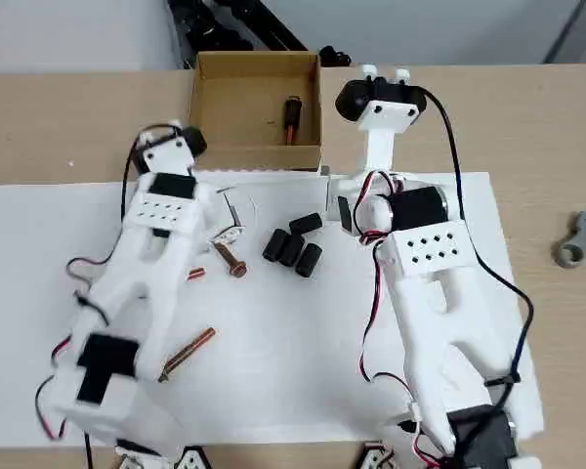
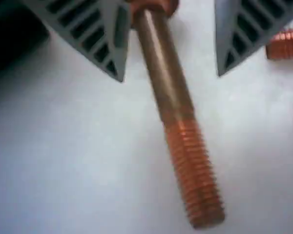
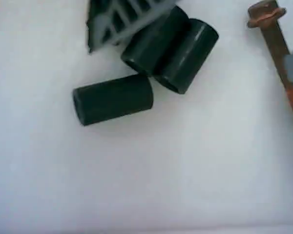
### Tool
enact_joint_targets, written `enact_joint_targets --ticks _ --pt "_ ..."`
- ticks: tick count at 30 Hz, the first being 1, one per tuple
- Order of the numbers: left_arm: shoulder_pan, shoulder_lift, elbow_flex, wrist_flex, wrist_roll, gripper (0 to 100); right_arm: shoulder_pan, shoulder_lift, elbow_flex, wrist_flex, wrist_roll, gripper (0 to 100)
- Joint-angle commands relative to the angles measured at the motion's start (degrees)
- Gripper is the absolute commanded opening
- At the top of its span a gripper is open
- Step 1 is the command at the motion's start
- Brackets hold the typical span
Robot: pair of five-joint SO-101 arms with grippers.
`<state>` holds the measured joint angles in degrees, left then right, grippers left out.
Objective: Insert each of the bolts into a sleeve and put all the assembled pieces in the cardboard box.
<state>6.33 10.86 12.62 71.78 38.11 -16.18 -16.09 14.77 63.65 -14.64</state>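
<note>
A bolt (image 2: 176, 112) lay flat on the white sheet (image 2: 63, 161), its shank framed by my left gripper (image 2: 171, 72), fingers (image 2: 88, 29) spread wide and not yet closed, poised to carry it to the black sleeves (image 1: 293, 246) at its 3 o'clock; the cardboard box (image 1: 207, 107), at its 12 o'clock, held one assembled piece (image 1: 291, 119).

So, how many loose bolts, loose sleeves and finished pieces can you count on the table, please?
Loose bolts: 4
Loose sleeves: 4
Assembled pieces, in the cardboard box: 1
Total: 9
</note>
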Motion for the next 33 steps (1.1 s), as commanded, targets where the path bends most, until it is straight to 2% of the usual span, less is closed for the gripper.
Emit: enact_joint_targets --ticks 1,6,14,16,19,28,31,33 --pt "0.35 4.75 -4.97 -0.7 1.85 12 0.13 -2.33 -0.26 -0.4 -0.62 12.8" --pt "0.44 10.2 -9.71 -0.62 2.64 12 0.13 -2.33 -0.26 -0.4 -0.62 12.8" --pt "0.35 15.91 -10.15 1.32 2.46 11 0.31 -2.33 -0.26 -0.4 -0.62 12.8" --pt "0.35 16.44 -10.15 1.76 2.02 8 0.31 -2.33 -0.26 -0.4 -0.62 12.8" --pt "0.35 15.82 -10.15 1.58 -2.55 0 0.22 -2.33 -0.26 -0.48 -0.62 12.8" --pt "0.09 7.3 -10.24 2.64 -8.97 0 0.31 -2.33 -0.26 -0.48 -0.62 12.8" --pt "0.26 2.02 -10.15 4.31 -14.59 0 0.31 -2.33 -0.26 -0.48 -0.62 12.8" --pt "0.26 -1.49 -10.15 5.71 -21.27 0 0.31 -2.33 -0.26 -0.48 -0.62 12.8"
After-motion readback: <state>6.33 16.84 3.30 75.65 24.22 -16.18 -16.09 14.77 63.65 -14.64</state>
